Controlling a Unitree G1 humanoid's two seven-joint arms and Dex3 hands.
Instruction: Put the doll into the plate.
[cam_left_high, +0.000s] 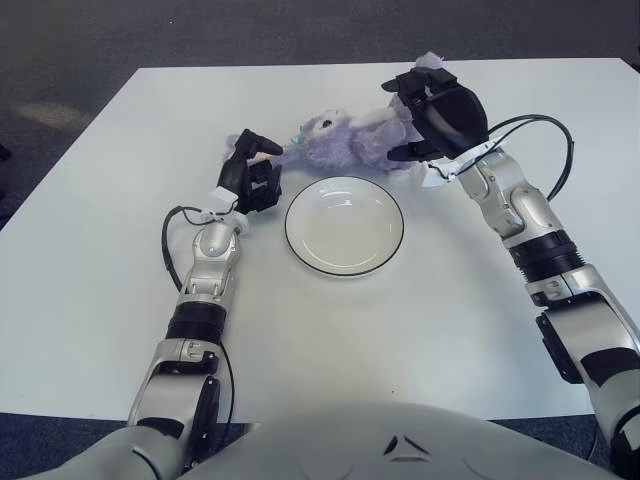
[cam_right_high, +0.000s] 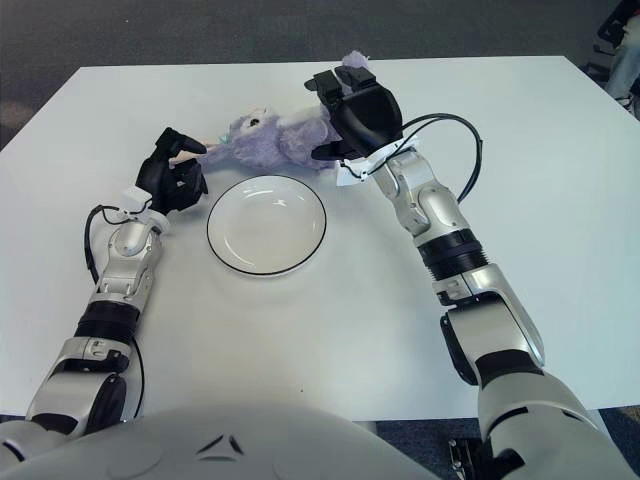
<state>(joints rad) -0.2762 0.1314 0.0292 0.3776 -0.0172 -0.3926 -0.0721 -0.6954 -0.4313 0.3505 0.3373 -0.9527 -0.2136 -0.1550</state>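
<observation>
The fluffy purple doll (cam_left_high: 350, 140) lies on the white tabletop (cam_left_high: 100, 260) just behind the plate (cam_left_high: 344, 226), right hand (cam_left_high: 440, 115) fingers curled over its rear, left hand (cam_left_high: 250, 172) fingers curled at its paw.

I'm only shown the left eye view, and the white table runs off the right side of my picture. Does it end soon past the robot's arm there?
Observer: No. In the right eye view the white rectangular table ends at a far right corner, with dark floor beyond.
Operator: Is anything out there?
Observer: A pale blue-grey shape shows in the top right corner; I cannot tell what it is.
Operator: And the arm with the toy?
Observer: The right hand reaches for the fluffy purple doll, and the table continues well past that arm. The left hand shows left of the doll.
</observation>
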